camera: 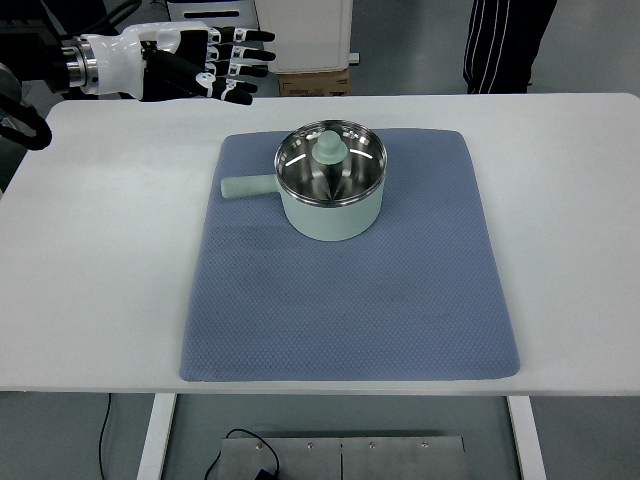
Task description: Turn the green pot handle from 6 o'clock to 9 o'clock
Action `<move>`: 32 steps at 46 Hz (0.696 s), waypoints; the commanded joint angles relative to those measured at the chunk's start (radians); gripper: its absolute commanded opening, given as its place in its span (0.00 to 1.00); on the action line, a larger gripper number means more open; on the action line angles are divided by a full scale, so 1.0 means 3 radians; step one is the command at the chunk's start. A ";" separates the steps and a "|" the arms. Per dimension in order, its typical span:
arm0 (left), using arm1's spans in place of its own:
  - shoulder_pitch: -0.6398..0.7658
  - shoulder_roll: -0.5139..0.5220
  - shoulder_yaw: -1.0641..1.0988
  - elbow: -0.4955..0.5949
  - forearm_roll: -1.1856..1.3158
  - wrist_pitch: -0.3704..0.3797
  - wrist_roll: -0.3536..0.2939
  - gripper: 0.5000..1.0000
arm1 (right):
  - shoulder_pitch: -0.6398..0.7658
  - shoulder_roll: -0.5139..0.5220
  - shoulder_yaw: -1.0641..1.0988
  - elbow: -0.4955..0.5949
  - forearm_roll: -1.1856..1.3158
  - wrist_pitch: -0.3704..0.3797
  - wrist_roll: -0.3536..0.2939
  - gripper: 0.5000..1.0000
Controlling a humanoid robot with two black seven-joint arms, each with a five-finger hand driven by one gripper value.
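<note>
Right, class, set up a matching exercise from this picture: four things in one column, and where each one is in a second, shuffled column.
Things:
1. green pot
2. pot handle
3. left hand
4. blue mat

Places:
A. pointing to the picture's left
B. spread flat on the white table
C. on the mat's far half
D. open, above the table's far left corner

Pairs: 1-C, 2-A, 3-D, 4-B

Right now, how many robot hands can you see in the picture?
1. The left robot hand hovers over the table's far left corner, fingers spread, holding nothing, away from the green pot. The right one is out of view.
</note>
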State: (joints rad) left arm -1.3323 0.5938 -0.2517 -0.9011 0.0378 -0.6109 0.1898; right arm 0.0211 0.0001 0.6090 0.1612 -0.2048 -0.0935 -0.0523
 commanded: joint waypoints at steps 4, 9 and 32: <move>0.0319 -0.0128 -0.0490 0.0421 -0.0198 0.0000 -0.0187 1.00 | 0.0001 0.0000 0.0000 0.0000 0.0003 0.0000 0.0001 1.00; 0.0508 -0.0189 -0.0679 0.0590 -0.0223 0.0037 -0.0448 1.00 | 0.0001 0.0000 0.0000 -0.0005 0.0003 0.0000 0.0001 1.00; 0.1557 -0.0251 -0.1559 0.1408 -0.1542 0.0666 -0.0669 1.00 | 0.0001 0.0000 0.0000 0.0000 -0.0002 0.0000 0.0001 1.00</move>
State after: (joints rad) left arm -0.8960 0.5183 -0.6932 -0.4810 -0.3859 -0.4084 -0.0106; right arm 0.0213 0.0001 0.6090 0.1610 -0.2048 -0.0934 -0.0520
